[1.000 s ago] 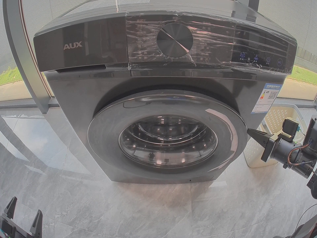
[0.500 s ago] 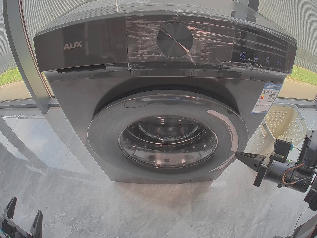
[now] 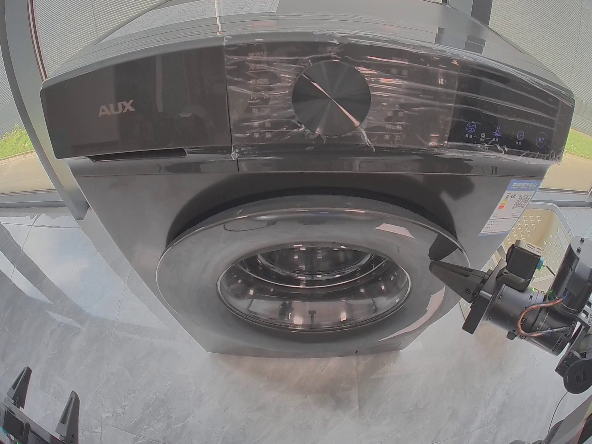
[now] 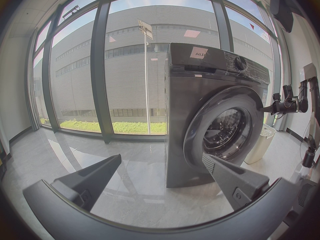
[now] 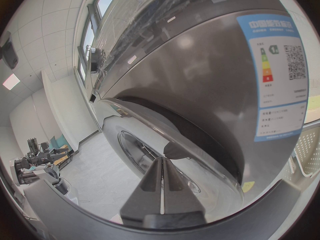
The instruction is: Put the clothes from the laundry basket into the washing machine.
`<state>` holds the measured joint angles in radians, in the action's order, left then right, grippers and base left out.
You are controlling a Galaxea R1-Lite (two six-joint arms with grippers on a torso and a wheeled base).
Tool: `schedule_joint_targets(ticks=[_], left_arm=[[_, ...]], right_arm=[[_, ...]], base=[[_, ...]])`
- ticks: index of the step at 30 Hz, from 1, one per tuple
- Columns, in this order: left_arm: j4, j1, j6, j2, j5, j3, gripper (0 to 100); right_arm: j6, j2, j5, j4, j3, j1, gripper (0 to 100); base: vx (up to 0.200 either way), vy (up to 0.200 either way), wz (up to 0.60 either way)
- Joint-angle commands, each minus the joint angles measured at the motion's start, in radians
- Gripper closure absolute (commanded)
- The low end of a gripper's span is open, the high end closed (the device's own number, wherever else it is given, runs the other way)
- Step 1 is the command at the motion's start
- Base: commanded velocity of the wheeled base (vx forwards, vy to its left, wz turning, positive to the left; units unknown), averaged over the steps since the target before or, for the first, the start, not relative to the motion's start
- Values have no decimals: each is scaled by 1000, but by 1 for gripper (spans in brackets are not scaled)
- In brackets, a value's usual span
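Observation:
A dark grey washing machine (image 3: 296, 155) stands in front of me, its round glass door (image 3: 311, 279) shut. The same machine (image 4: 213, 110) appears in the left wrist view. A cream laundry basket (image 3: 546, 229) peeks out behind the machine's right side; its contents are hidden. My right gripper (image 3: 435, 266) is shut, its tip at the right rim of the door (image 5: 186, 140), and nothing is held in it (image 5: 162, 160). Low at the left, my left gripper (image 3: 43, 390) stands open and empty (image 4: 160, 160) above the floor.
Glossy grey floor tiles (image 3: 296, 396) stretch in front of the machine. Large windows with dark frames (image 4: 100, 67) rise behind and to the left. An energy label (image 5: 280, 74) sticks to the machine's front right corner.
The head camera has come closer to the machine, so it looks larger. My right gripper moved a little at the door's right rim. The left gripper kept still.

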<state>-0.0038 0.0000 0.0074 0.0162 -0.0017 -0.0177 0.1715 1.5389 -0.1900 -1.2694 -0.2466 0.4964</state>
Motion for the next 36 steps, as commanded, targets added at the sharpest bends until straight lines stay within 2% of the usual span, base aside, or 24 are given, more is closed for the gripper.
schedule_joint_targets(ticks=[1,2,5,18,20,22,31,36], left_arm=[[-1,0,-3,-16,0,16,0],[-1,0,-3,-16,0,16,0],[-1,0,-3,-16,0,16,0],[-1,0,-4,-16,0,16,0],[-1,0,-4,-16,0,16,0],[-1,0,-4,-16,0,16,0],[-1,0,-6,-16,2,16,0],[-1,0,-7,-16,2,16,0]], right_arm=[[-3,69,27,-41,-3,1,100],[-4,81,46,-70,-2,1,100],[-6,95,58,-104,-2,4,100],[-6,92,69,-123,-33,-6,100],[-1,92,113,-122,-53,-7,100],[-3,92,123,-122,-49,-4,100],[-4,90,121,-120,-33,11,100],[-13,35,81,-120,89,82,100]], base=[[0,0,0],[0,0,0],[0,0,0],[0,0,0],[0,0,0],[0,0,0],[0,0,0],[0,0,0]])
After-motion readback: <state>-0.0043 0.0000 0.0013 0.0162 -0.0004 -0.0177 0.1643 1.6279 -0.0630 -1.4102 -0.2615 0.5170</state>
